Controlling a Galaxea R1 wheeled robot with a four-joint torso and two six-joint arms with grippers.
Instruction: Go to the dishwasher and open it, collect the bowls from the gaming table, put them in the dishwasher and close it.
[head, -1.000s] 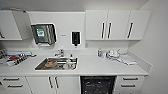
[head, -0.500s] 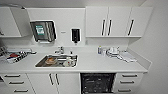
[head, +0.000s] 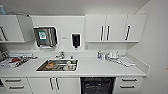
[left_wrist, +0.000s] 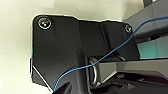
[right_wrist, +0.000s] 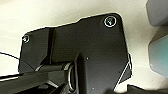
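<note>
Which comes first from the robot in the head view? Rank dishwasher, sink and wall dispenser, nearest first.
1. Dishwasher: under the counter, right of centre.
2. Sink: set in the counter, left of the dishwasher.
3. Black wall dispenser: mounted above the counter, farthest back.

Bright, even room light washes the white tabletop (head: 100, 68) and cabinets (head: 115, 28), with soft shadow beneath the wall units. The head view is blurry and bows at its edges. Glare glints off the steel sink (head: 58, 65).
</note>
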